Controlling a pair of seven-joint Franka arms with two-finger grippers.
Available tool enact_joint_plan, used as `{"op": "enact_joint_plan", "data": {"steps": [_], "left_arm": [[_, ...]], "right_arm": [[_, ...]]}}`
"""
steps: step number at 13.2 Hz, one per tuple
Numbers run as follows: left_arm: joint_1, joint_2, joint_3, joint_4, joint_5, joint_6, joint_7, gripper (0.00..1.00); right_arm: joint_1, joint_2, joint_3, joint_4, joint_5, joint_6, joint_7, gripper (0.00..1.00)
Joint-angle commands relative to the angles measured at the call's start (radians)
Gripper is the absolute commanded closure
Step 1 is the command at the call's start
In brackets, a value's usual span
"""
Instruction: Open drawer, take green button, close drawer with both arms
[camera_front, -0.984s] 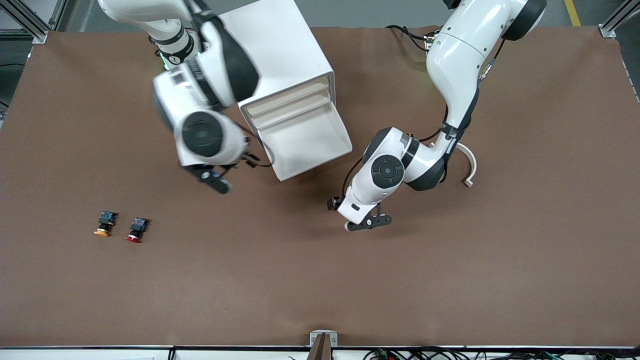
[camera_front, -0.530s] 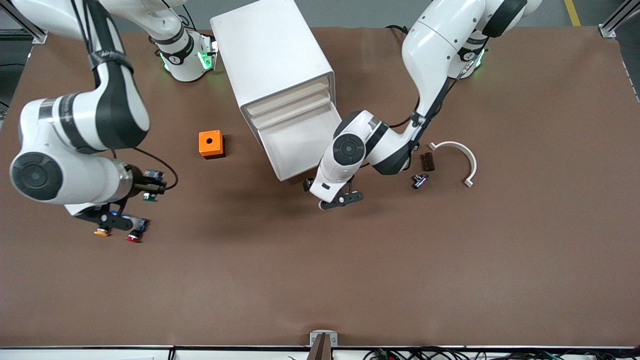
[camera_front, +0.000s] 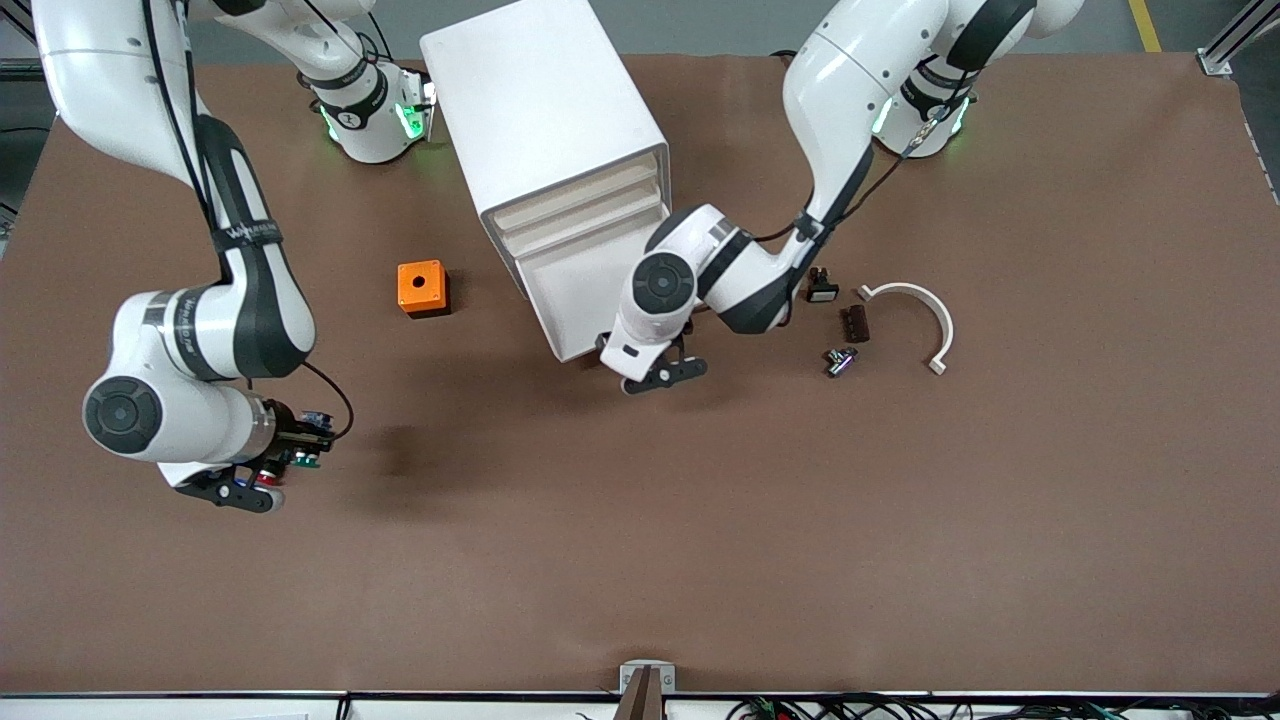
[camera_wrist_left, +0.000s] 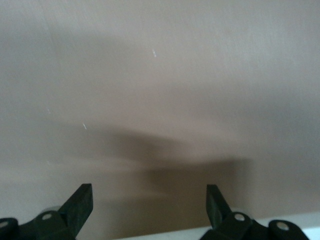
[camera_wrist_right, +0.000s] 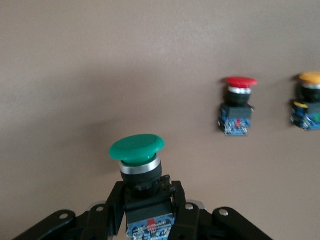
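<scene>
Two arms out, right gripper (camera_wrist_right: 145, 210) clamped on the green button (camera_wrist_right: 137, 149) over the table (camera_front: 700, 550) by the red button (camera_wrist_right: 239, 106), left gripper (camera_front: 655, 375) wide open at the open drawer (camera_front: 590, 290) front.

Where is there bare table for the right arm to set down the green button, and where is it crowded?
The right gripper holds the green button. Bare table spans the whole strip nearest the front camera. Crowded: by the red button and orange-capped button, and the small parts with the white curved piece beside the open drawer, where the left gripper hovers open.
</scene>
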Motion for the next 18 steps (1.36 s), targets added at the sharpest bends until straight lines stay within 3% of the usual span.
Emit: {"op": "enact_joint_plan", "data": {"steps": [1, 9, 13, 15, 18], "left_arm": [[-0.037, -0.022, 0.002, -0.004, -0.015, -0.094, -0.057, 0.0], [-0.068, -0.022, -0.132, -0.032, -0.095, -0.147, -0.154, 0.0], [-0.047, -0.051, -0.104, -0.018, -0.069, -0.149, -0.171, 0.0], [0.013, -0.072, -0.038, 0.017, -0.005, -0.149, -0.15, 0.0], [0.148, -0.117, -0.033, 0.042, 0.17, -0.149, -0.13, 0.0]], "right_arm": [[-0.025, 0.047, 0.022, 0.011, -0.015, 0.056, -0.001, 0.79], [-0.046, 0.119, 0.005, 0.005, -0.024, 0.115, 0.01, 0.79], [-0.035, 0.149, 0.005, -0.017, -0.026, 0.184, 0.025, 0.79], [-0.034, 0.15, 0.005, -0.032, -0.044, 0.204, 0.024, 0.79], [-0.035, 0.153, 0.005, -0.046, -0.06, 0.205, 0.025, 0.78]]}}
